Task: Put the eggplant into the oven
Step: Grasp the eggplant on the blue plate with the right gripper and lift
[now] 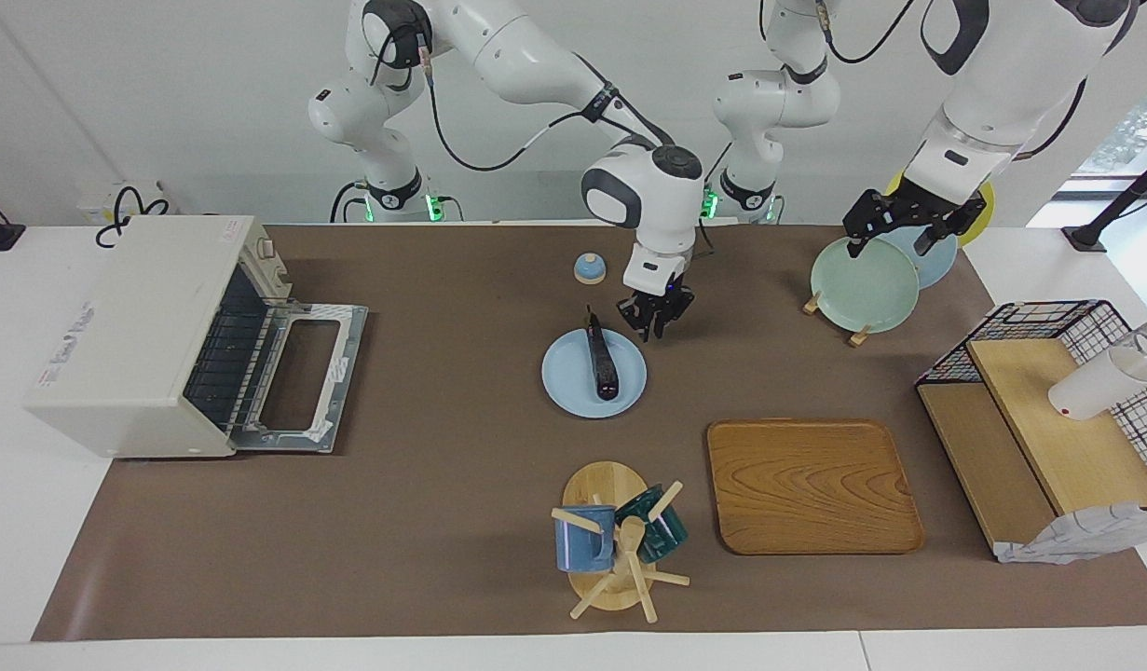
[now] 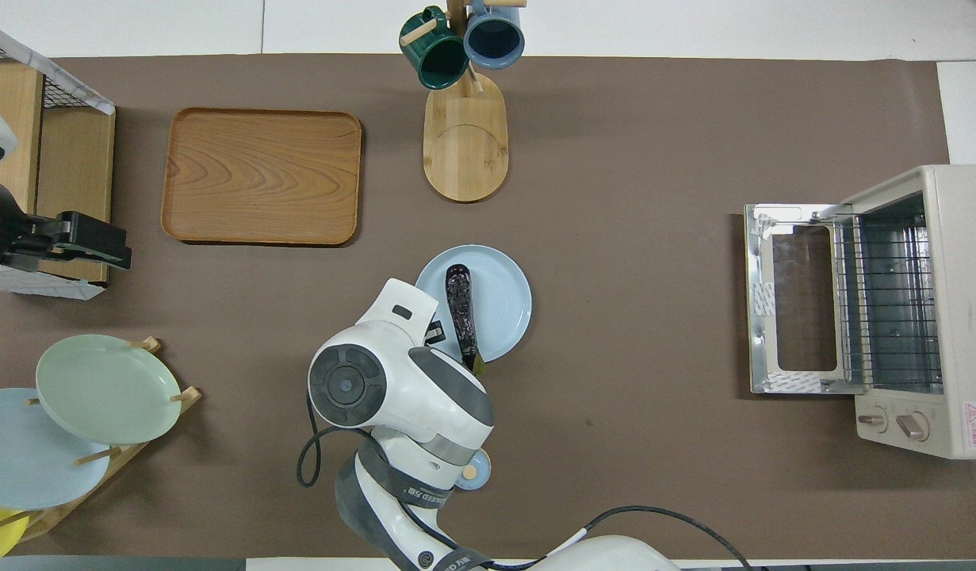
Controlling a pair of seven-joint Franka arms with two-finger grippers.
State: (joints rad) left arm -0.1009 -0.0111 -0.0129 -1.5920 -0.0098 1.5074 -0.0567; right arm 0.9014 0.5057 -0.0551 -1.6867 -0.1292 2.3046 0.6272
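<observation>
The eggplant (image 1: 603, 362) lies on a light blue plate (image 1: 573, 387) in the middle of the mat, with its green stem tip toward the robots; it also shows in the overhead view (image 2: 461, 305). The cream oven (image 1: 126, 335) stands at the right arm's end of the table with its door (image 1: 298, 382) folded down and the wire rack showing. In the overhead view the oven (image 2: 943, 238) and its door (image 2: 797, 313) also show. My right gripper (image 1: 655, 321) hangs nearly shut and empty just off the plate's rim, beside the stem end. My left gripper (image 1: 894, 233) waits open high up, to the side of the plate rack.
A wooden tray (image 1: 815, 485) and a mug tree (image 1: 620, 550) with two mugs lie farther from the robots than the plate. A plate rack with a green plate (image 1: 864, 284), a wire basket on a wooden shelf (image 1: 1048, 419) and a white cup (image 1: 1099, 382) stand at the left arm's end. A small blue knobbed lid (image 1: 589, 268) sits nearer to the robots.
</observation>
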